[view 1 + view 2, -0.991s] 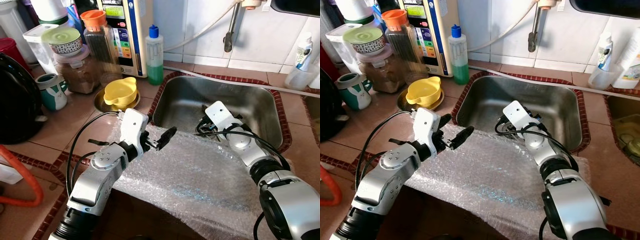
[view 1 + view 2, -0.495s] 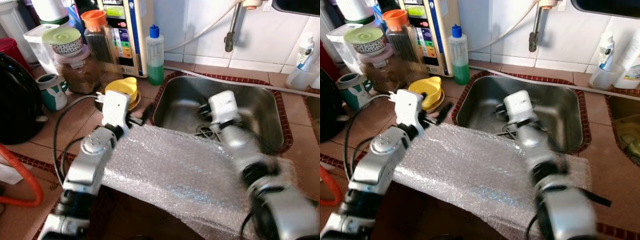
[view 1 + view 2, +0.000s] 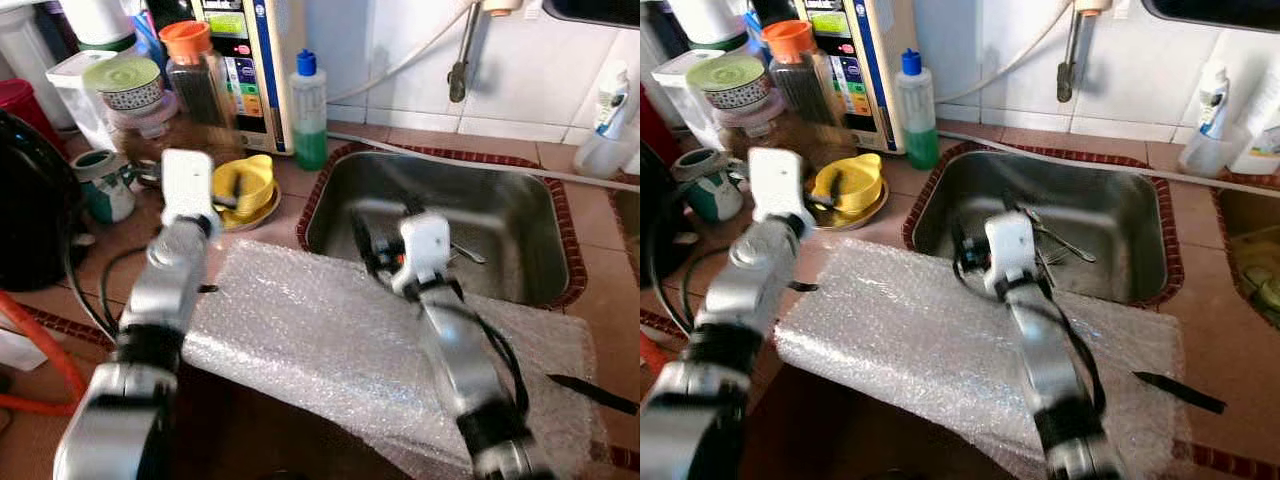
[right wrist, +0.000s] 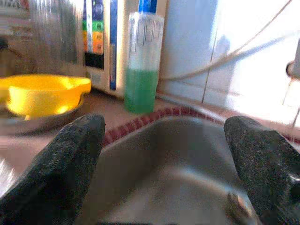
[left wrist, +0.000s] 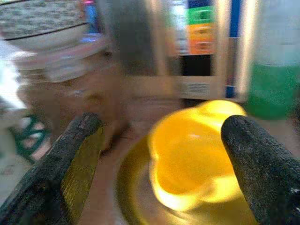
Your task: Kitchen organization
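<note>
Yellow bowl point(image 3: 245, 185) (on metal plate) before left gripper point(image 5: 164, 154), fingers spread, blurry; right gripper point(image 4: 164, 159) wide over sink point(image 3: 500, 215).

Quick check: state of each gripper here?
Left gripper: open, empty, at the yellow bowl.
Right gripper: open, empty, over the sink.
</note>
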Motion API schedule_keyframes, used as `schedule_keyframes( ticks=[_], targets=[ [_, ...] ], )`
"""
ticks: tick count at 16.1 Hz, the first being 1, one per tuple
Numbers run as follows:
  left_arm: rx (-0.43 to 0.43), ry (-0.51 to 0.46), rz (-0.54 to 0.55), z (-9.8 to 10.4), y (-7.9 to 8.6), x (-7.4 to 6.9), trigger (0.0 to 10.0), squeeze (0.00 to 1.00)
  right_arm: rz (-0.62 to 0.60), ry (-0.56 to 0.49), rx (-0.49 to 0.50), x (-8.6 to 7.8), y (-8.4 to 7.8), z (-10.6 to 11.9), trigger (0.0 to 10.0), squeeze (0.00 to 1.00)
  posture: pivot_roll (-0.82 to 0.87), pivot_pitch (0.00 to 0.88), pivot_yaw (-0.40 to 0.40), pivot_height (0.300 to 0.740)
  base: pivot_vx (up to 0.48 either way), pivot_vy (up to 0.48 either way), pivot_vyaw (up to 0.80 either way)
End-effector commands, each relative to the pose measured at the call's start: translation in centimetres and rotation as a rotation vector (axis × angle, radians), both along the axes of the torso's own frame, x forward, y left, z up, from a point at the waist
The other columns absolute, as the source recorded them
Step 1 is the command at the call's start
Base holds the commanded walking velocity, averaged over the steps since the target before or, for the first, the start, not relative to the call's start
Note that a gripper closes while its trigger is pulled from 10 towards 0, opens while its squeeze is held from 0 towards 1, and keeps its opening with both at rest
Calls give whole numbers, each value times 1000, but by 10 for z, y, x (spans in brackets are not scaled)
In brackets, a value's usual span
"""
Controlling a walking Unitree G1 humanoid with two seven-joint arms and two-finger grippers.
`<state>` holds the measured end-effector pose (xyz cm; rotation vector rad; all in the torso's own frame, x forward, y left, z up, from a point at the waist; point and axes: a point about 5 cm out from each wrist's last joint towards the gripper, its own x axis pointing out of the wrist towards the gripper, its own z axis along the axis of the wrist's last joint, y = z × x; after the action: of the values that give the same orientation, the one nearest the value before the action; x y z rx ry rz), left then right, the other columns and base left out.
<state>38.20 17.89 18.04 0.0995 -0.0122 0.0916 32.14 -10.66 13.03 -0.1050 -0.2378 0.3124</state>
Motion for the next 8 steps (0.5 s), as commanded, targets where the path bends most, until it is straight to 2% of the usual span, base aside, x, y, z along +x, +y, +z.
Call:
schedule_keyframes(
  ticks=[1, 2, 3, 4, 5, 8],
  targets=[
    [-14, 8, 61, 1, 8, 3, 10000, 0, 29, -19, 13, -3, 5, 9, 10000, 1000, 14, 41, 126, 740, 0, 0, 0],
    [-44, 24, 93, 0, 11, 5, 10000, 0, 39, -15, 15, -8, 6, 8, 10000, 937, 14, 41, 126, 740, 0, 0, 0],
    [-94, 41, 114, 0, 12, 8, 10000, 0, 43, -10, 18, -12, 5, 8, 10000, 494, -2, 42, 128, 740, 0, 0, 0],
    [-159, 66, 133, 0, 11, 13, 10000, 0, 41, 0, 22, -19, 3, 10, 10000, 247, -2, 42, 128, 740, 0, 0, 0],
    [-197, 80, 131, -1, 10, 15, 10000, 0, 37, 6, 24, -21, 3, 12, 10000, 184, -17, 42, 132, 740, 0, 0, 0],
    [-280, 132, 130, -6, 7, 19, 10000, 0, 33, 20, 24, -27, 1, 18, 10000, 180, -26, 41, 136, 740, 0, 0, 0]
  ],
)
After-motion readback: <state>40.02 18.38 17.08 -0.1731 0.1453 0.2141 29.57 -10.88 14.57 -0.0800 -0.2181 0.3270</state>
